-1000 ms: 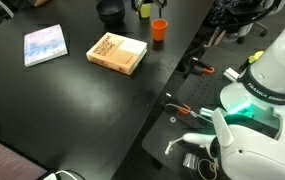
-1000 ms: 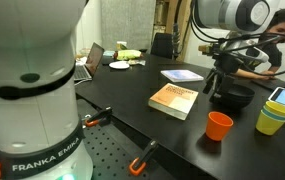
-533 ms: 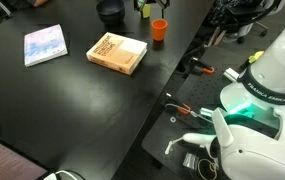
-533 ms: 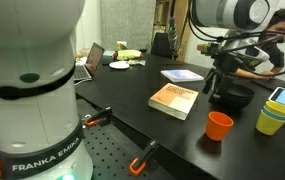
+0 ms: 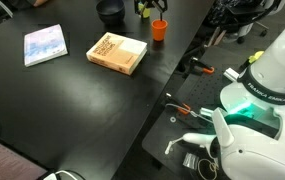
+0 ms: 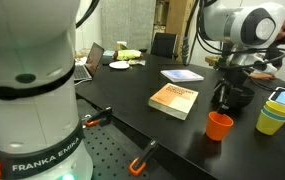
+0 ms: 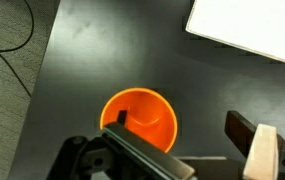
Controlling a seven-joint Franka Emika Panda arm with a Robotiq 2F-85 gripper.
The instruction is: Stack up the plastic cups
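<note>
Gripper [image 7: 179, 122] spread wide above the orange cup [image 7: 147, 110], holding nothing; 3 other cups [image 6: 274, 116] seem nested at its 3 o'clock. Only orange is left to add.

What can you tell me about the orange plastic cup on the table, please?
The small orange tapered plastic cup stands upright, mouth up, near the edge of the black table. It looks smooth, glossy, wider at the rim; the wrist view shows it empty. Only the table visibly touches it; the open jaws hang above.
</note>
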